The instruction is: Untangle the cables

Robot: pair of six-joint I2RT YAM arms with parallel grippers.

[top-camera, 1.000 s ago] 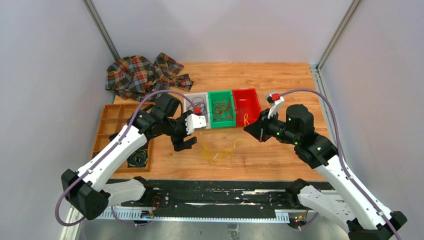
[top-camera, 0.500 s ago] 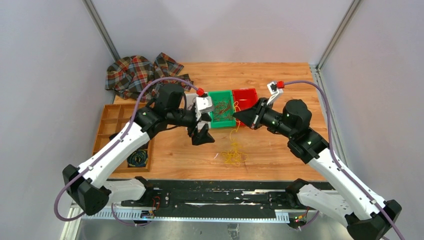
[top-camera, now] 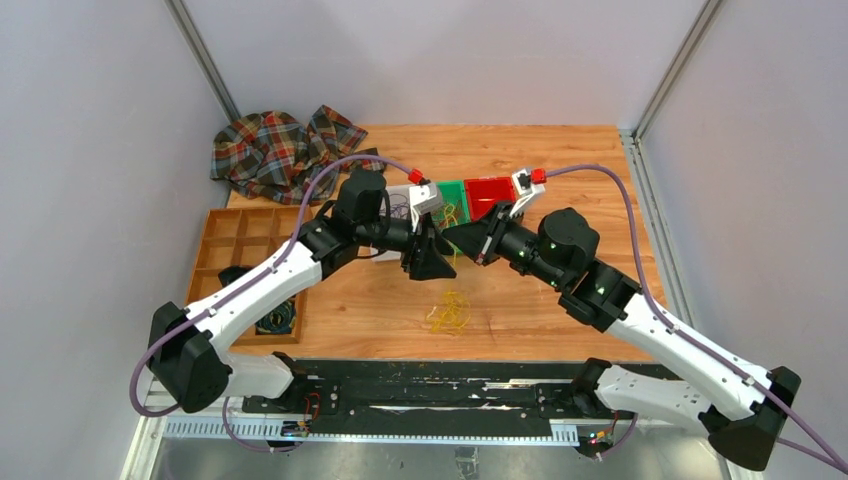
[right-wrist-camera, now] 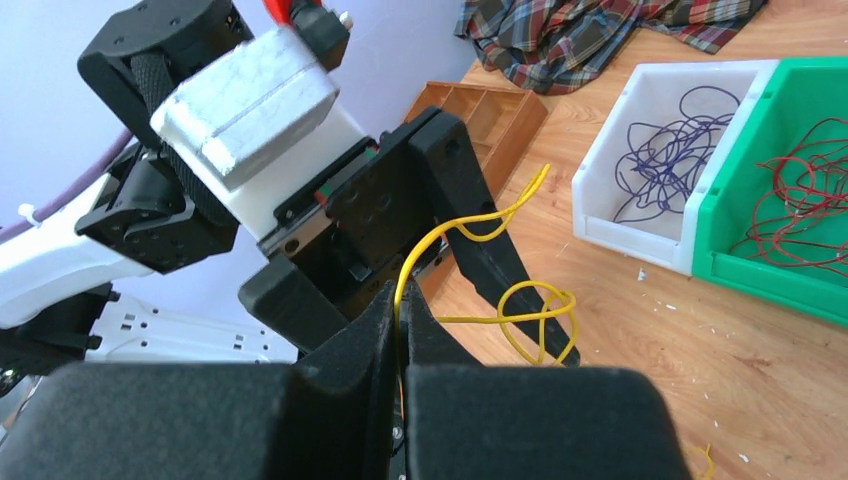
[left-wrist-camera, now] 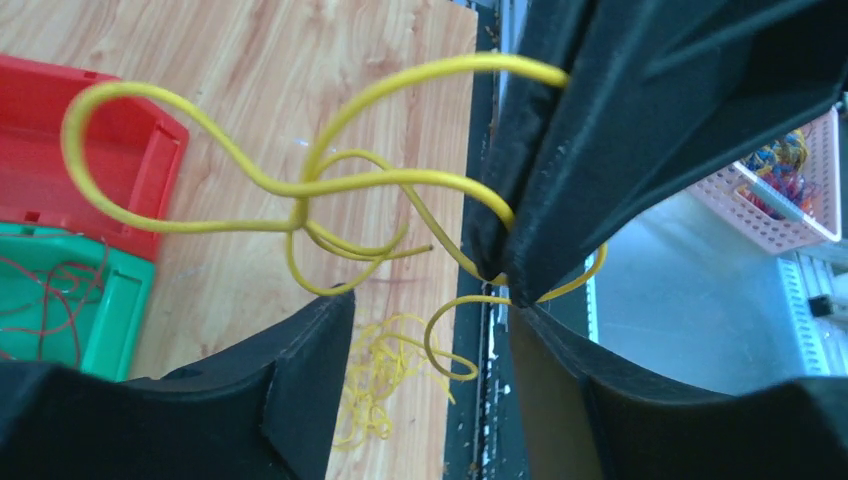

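Right gripper (right-wrist-camera: pixel 402 318): clamped shut on the held yellow cable (left-wrist-camera: pixel 300 190); raised above the middle of the tabletop (top-camera: pixel 560 150), tips facing the left gripper.
Left gripper (left-wrist-camera: pixel 425 320): fingers spread apart, gripping nothing; positioned just beside the right gripper's tips, with a free loop of the held strand showing in the gap between the fingers.
Held yellow cable: single thin, glossy, bright yellow strand; bent into several open loops crossing at one spot (knotted or merely crossed, cannot tell); pinched at one place, remainder hanging in the air.
Loose yellow cables (top-camera: pixel 450 312): small heap of fine curly strands on the tabletop, toward the near edge, below both grippers.
Purple cables (right-wrist-camera: pixel 665 160): loose tangle of loops inside the white bin (right-wrist-camera: pixel 640 240).
Red-brown cables (right-wrist-camera: pixel 800 205): similar tangle inside the green bin (right-wrist-camera: pixel 770 275), side by side with the white bin.
Red bin (top-camera: pixel 497 190): next in the same row, toward the far edge.
Plaid cloth (top-camera: pixel 280 150): crumpled at the far left corner.
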